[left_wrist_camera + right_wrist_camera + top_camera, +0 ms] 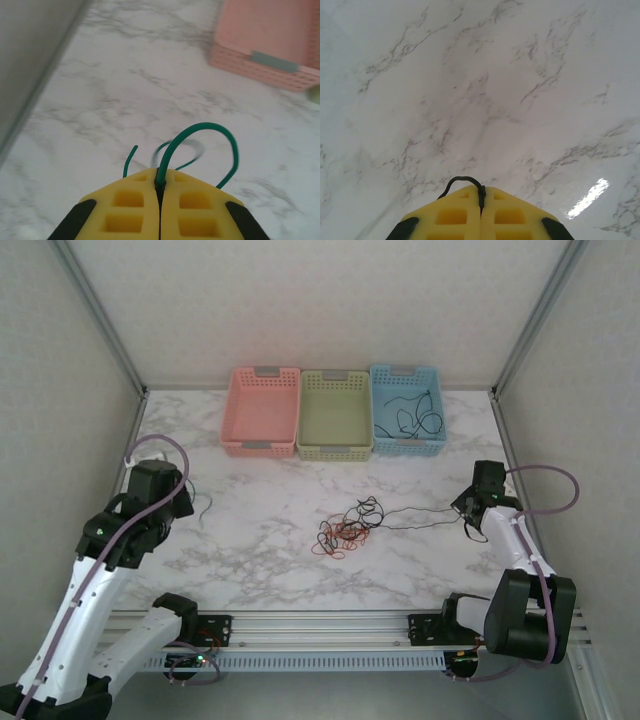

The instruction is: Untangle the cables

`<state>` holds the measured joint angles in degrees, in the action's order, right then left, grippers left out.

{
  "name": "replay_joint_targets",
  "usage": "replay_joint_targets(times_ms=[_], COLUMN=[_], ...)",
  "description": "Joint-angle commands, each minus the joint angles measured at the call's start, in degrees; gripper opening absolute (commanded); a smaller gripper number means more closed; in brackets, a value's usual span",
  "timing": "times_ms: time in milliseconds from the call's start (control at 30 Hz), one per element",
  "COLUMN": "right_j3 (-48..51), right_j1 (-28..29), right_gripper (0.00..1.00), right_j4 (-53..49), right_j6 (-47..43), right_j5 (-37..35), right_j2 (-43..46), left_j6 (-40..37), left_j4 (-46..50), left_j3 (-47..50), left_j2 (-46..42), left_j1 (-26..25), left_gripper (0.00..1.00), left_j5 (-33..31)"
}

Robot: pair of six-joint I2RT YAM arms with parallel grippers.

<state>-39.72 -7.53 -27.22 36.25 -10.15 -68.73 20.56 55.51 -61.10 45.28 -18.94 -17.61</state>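
The left gripper [160, 181] pinches a looping green cable [200, 129] above the surface [260, 540], and the right gripper [481, 194] pinches a black cable [461, 180] that seems to run back to the tangle of cables [345, 528] lying mid-surface.

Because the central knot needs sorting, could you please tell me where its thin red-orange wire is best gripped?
Probably the outer loop of the thin red-orange wire, at the near-left edge of the tangle, coming from above on the left: it lies flat and bare on the white marble table there, while thin black wires pile over its far-right part.
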Motion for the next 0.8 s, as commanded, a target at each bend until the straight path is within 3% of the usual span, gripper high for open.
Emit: replay_joint_targets(times_ms=[0,167,400,600,767], right_j3=[0.97,0.99,2.08,2.38,2.31], right_j1=[-0.22,0.74,5.11,7.25,7.81], right_gripper=[0.0,0.0,0.0,0.0,0.0], right_j4=[1.64,2.08,2.5,2.74,3.27], right_j6=[-0.65,-1.28,-2.84,-4.13,-4.65], right_j5=[4.43,6.25,4.42,4.0,5.06], right_j2=[-0.03,-0.94,-0.99,-1.54,-2.86], left_j6=[0.1,4.33,9.44,9.97,9.41], left_j4=[-6.16,-13.87,-21.27,-24.92,-24.71], left_j3=[0.8,2.43,0.07,-6.71,-18.25], left_j2=[0.65,2.29,9.5,20.84,35.17], left_j1=[0.39,0.28,-0.02,-0.05,0.57], left_gripper=[0.0,0.0,0.0,0.0,0.0], left_j5=[18.4,30.26,31.67,22.19,15.15])
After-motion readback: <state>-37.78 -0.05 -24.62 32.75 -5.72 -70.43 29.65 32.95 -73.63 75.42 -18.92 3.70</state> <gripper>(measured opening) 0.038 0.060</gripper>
